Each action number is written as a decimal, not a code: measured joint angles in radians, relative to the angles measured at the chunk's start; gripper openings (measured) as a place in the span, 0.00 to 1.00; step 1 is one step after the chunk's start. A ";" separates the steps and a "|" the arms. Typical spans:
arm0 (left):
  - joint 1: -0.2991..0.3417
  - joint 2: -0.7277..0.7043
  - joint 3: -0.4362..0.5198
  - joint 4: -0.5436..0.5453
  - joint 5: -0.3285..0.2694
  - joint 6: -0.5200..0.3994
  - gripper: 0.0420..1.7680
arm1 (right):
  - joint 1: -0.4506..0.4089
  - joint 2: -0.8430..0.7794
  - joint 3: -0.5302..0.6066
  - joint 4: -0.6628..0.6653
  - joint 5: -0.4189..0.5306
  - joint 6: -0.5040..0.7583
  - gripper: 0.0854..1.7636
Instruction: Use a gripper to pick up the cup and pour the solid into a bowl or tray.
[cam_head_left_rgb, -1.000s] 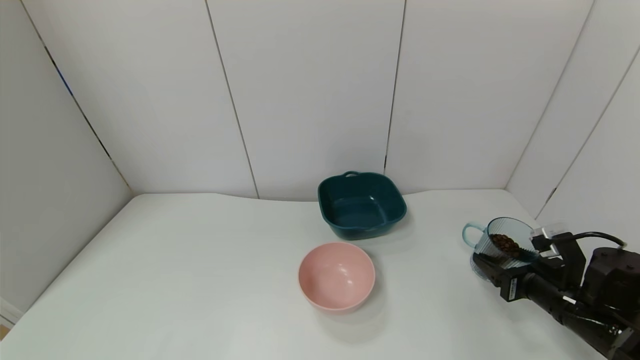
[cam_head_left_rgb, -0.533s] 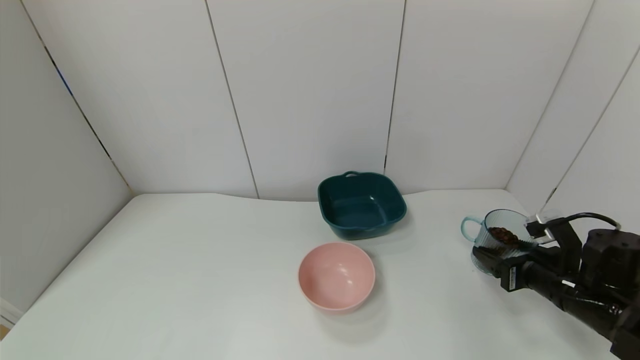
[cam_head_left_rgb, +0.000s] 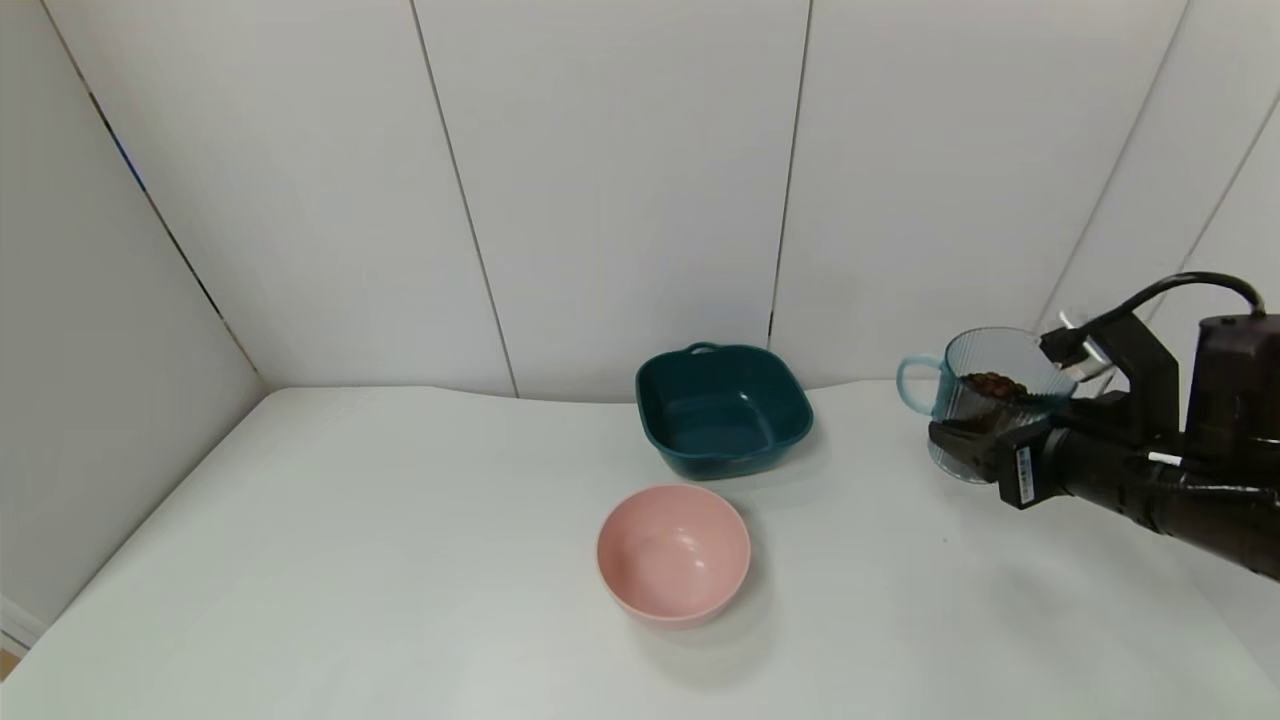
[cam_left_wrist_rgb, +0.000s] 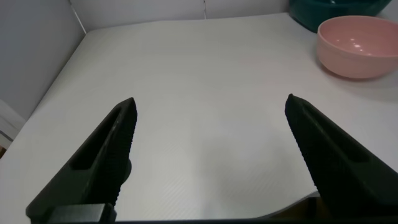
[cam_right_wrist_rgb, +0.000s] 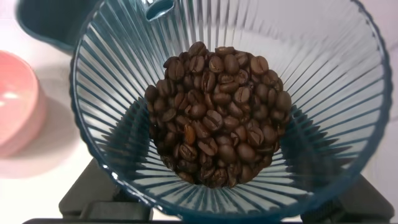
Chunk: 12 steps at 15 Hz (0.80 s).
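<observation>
My right gripper (cam_head_left_rgb: 975, 440) is shut on the ribbed pale-blue cup (cam_head_left_rgb: 985, 385) and holds it upright in the air at the right, well above the table, its loop handle (cam_head_left_rgb: 915, 385) pointing left. A heap of dark brown beans (cam_head_left_rgb: 993, 384) lies inside; the right wrist view looks straight down into the cup (cam_right_wrist_rgb: 124, 74) at the beans (cam_right_wrist_rgb: 214, 112). The pale pink bowl (cam_head_left_rgb: 673, 553) stands empty on the table, left of and nearer than the cup; its rim shows in the right wrist view (cam_right_wrist_rgb: 15, 106). My left gripper (cam_left_wrist_rgb: 211, 124) is open over bare table at the left.
A dark teal squarish dish (cam_head_left_rgb: 723, 410) with handles stands behind the pink bowl near the back wall. White walls close the table at the back and both sides. The pink bowl (cam_left_wrist_rgb: 357, 43) and teal dish (cam_left_wrist_rgb: 329, 9) show far off in the left wrist view.
My right gripper has lifted the cup with the beans off the table, upward and slightly left. The bowl, the dish and the left arm have not moved.
</observation>
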 joint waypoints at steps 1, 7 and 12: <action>0.000 0.000 0.000 0.000 0.000 0.000 0.97 | 0.033 -0.010 -0.026 0.017 -0.031 -0.020 0.74; 0.000 0.000 0.000 0.000 0.000 0.000 0.97 | 0.259 -0.009 -0.136 0.176 -0.198 -0.066 0.74; 0.000 0.000 0.000 0.000 0.000 0.000 0.97 | 0.389 0.059 -0.205 0.231 -0.321 -0.138 0.74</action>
